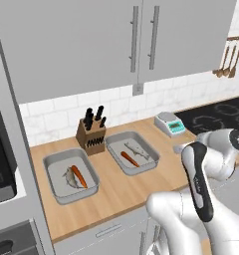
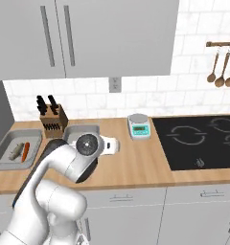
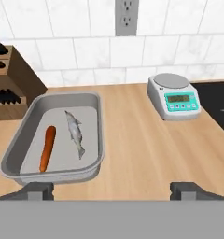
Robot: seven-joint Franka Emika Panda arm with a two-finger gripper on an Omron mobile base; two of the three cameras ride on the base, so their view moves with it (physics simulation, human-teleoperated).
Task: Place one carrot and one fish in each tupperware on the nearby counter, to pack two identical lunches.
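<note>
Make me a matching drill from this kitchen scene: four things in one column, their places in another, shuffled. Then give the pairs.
Things:
1. knife block
2. scale
3. carrot
4. spoons

Places:
A. hanging on the wall above the stovetop
B. lying in a tupperware beside a fish
C. on the counter between a tupperware and the stovetop
D. against the backsplash, behind the gap between the two tupperwares

Pairs: 1-D, 2-C, 3-B, 4-A
</note>
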